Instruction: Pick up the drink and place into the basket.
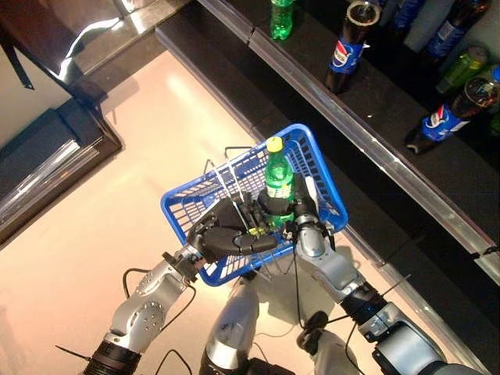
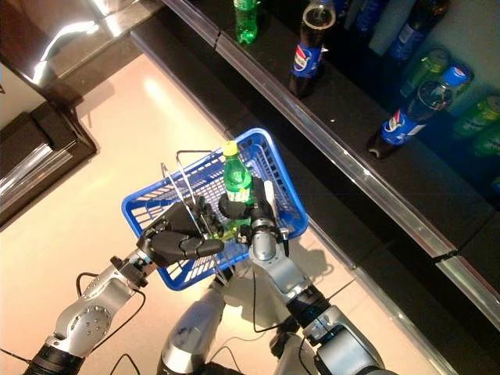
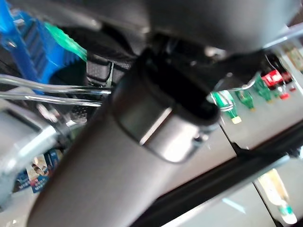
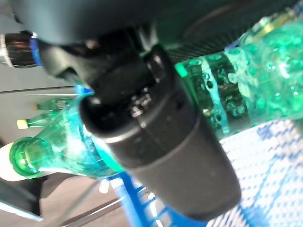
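Cola bottles on shelf beyond basket

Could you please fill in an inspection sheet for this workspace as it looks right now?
Surface: pale glossy floor; dark shelf beyond it.
Job's things: green drink bottle, yellow cap, upright inside the blue basket.
Clutter: nothing seen on the floor.
Hands: right hand curled round the bottle's lower part; left hand curled at the basket's wire handles.
Cables: nothing seen apart from the robot's own.
Surroundings: cola bottles and a green bottle on the shelf.
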Available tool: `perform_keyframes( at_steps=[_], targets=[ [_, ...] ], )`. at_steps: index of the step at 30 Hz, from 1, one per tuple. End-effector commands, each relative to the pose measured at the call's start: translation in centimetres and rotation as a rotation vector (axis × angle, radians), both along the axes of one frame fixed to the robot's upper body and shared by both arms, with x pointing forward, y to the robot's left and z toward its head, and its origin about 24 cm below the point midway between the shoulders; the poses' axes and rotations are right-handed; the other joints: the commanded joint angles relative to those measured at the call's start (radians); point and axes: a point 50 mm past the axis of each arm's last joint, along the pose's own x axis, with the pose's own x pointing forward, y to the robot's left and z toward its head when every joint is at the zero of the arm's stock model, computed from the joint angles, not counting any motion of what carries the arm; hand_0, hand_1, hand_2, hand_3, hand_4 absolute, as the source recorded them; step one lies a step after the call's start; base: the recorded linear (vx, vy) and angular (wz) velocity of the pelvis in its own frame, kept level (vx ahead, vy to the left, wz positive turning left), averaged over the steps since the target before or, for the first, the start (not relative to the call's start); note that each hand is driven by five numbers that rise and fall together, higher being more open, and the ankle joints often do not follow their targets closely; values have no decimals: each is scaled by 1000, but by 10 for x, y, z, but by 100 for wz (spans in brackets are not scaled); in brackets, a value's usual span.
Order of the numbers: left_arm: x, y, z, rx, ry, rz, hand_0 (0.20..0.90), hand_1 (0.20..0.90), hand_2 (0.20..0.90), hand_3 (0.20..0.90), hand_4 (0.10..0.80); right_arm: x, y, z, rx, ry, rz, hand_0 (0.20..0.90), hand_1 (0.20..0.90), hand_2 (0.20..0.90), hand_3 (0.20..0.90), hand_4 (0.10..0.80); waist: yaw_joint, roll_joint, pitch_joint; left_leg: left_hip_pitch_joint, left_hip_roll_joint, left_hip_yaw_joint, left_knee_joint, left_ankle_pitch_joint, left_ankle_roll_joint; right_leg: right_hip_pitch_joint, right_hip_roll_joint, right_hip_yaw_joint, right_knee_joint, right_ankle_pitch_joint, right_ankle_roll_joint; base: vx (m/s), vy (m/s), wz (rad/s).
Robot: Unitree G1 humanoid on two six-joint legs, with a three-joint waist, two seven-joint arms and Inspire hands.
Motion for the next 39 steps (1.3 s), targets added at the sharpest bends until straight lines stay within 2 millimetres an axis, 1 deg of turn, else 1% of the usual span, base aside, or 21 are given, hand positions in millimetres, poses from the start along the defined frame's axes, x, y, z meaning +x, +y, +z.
perform_keyframes(
  at_steps=[1,6,7,10,15,19,21,23,24,27,28,29,32,33,34,35,36,37,39],
  targets=[
    [-35,-29,111,-278,-604,-309,300,300,300,200,100,8,47,72,254,-287,81,300,300,300,200,100,-1,-21,-153,-28,-51,-3,82,-17,79,56,13,-39,-66,87,-90,15,-3,5],
    [-39,-36,122,-309,-676,-380,300,300,300,200,100,17,44,48,325,-168,18,300,300,300,200,100,6,-18,-137,-39,-55,-3,92,-25,79,44,9,-37,-53,84,-89,0,0,0],
    [-42,-40,129,-325,-711,-420,300,300,300,200,100,18,46,40,349,-124,20,300,300,300,200,100,4,-16,-129,-44,-55,-2,92,-25,80,36,8,-35,-48,86,-89,-32,15,2],
    [-46,-48,138,-335,-757,-495,300,300,300,200,100,20,52,31,378,-65,43,300,300,300,200,100,2,-14,-120,-49,-57,-4,89,-22,82,25,7,-33,-44,88,-90,-26,17,3],
    [-49,-63,147,-308,-793,-543,300,300,300,200,100,18,66,28,367,-33,109,300,300,300,200,100,-9,-12,-105,-66,-62,-3,87,-14,85,-2,4,-23,-36,98,-87,-27,21,1],
    [-47,-68,151,-288,-808,-525,300,300,300,200,100,18,74,31,366,-27,156,300,300,300,200,100,-14,-11,-93,-76,-65,0,85,-7,87,-24,2,-17,-25,104,-85,-18,15,0],
    [-45,-67,152,-289,-808,-512,300,300,300,200,100,19,77,32,402,-3,178,300,300,300,200,100,-14,-11,-88,-82,-67,1,85,-5,88,-32,0,-15,-20,106,-83,-29,32,0],
    [-44,-67,152,-286,-809,-507,300,300,300,200,100,18,79,29,511,53,199,300,300,300,200,100,-11,-12,-84,-84,-68,0,86,-4,88,-36,-2,-17,-17,105,-83,0,0,0],
    [-44,-67,152,-285,-809,-507,300,300,300,200,100,18,79,28,522,58,202,300,300,300,200,100,-10,-12,-84,-84,-68,0,86,-4,88,-36,-2,-17,-16,105,-83,0,0,0],
    [-45,-69,155,-275,-800,-509,300,300,300,200,100,20,82,23,753,146,231,300,300,300,200,100,1,-18,-80,-89,-71,-3,89,-5,90,-40,-5,-27,-9,106,-81,0,0,0],
    [-45,-70,155,-274,-799,-512,300,300,300,200,100,22,82,24,790,158,245,300,300,300,200,100,4,-20,-79,-91,-71,-3,90,-5,90,-41,-5,-29,-8,106,-81,6,-31,2],
    [-45,-70,155,-272,-797,-517,300,300,300,200,100,24,82,24,866,181,261,300,300,300,200,100,8,-22,-77,-94,-71,-4,92,-5,90,-43,-6,-32,-5,106,-80,0,0,0],
    [-44,-69,156,-273,-794,-524,300,300,300,200,100,27,81,25,972,213,290,300,300,300,200,100,13,-24,-76,-97,-72,-6,93,-4,91,-46,-6,-37,-2,107,-79,2,-5,1],
    [-44,-68,156,-273,-791,-531,300,300,300,200,100,29,78,26,1088,239,312,300,300,300,200,100,18,-25,-75,-98,-71,-7,93,-3,91,-47,-6,-42,0,108,-78,7,-11,6],
    [-44,-66,156,-274,-789,-537,300,300,300,200,100,30,77,26,1140,246,318,300,300,300,200,100,21,-25,-74,-99,-71,-7,94,-3,91,-48,-7,-44,2,108,-77,16,-7,5],
    [-45,-64,155,-278,-785,-547,300,300,300,200,100,32,74,28,1264,264,335,300,300,300,200,100,25,-26,-74,-102,-73,-8,95,-2,92,-51,-9,-49,4,110,-76,0,0,0],
    [-45,-64,155,-278,-785,-547,300,300,300,200,100,33,74,28,1265,264,335,300,300,300,200,100,26,-26,-74,-102,-73,-8,95,-2,92,-51,-9,-49,4,110,-76,0,0,0],
    [-45,-63,155,-281,-785,-551,300,300,300,200,100,34,71,31,1345,277,357,300,300,300,200,100,27,-25,-72,-106,-74,-7,98,-1,94,-59,-12,-51,10,111,-74,0,0,0],
    [-46,-59,155,-287,-782,-556,300,300,300,200,100,35,68,35,1425,294,406,300,300,300,200,100,30,-23,-72,-114,-77,-4,101,-1,96,-71,-18,-54,20,112,-73,36,25,2]
  ],
)
